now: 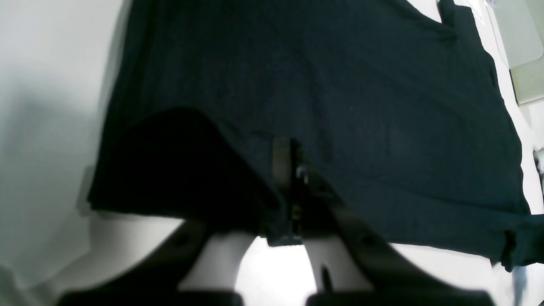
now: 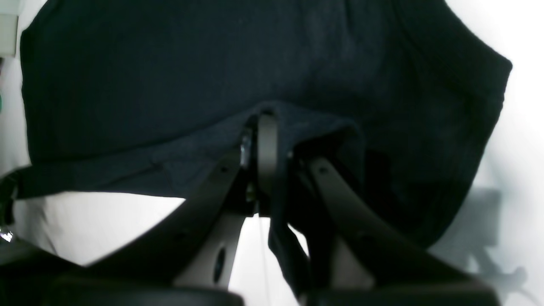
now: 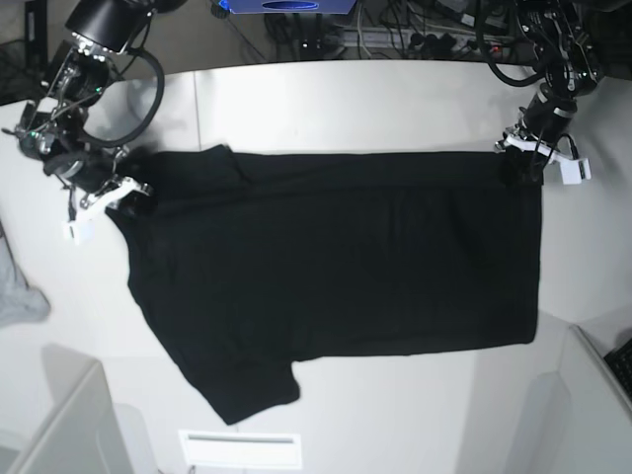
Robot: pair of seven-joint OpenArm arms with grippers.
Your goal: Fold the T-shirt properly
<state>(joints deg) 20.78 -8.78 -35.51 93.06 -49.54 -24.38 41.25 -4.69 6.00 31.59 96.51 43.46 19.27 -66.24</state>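
The black T-shirt (image 3: 336, 267) lies spread on the white table (image 3: 346, 109), plain side up, with no print showing. One sleeve points to the front left. My left gripper (image 3: 517, 164) is shut on the shirt's far right corner; in the left wrist view it (image 1: 291, 170) pinches the cloth's edge (image 1: 340, 85). My right gripper (image 3: 133, 191) is shut on the shirt's far left edge near the other sleeve; in the right wrist view it (image 2: 261, 136) holds a raised fold of cloth (image 2: 170, 63).
A small grey cloth (image 3: 15, 296) lies at the table's left edge. A pale bin (image 3: 69, 425) stands at the front left and another (image 3: 602, 375) at the front right. Cables and gear (image 3: 415, 30) lie behind the table.
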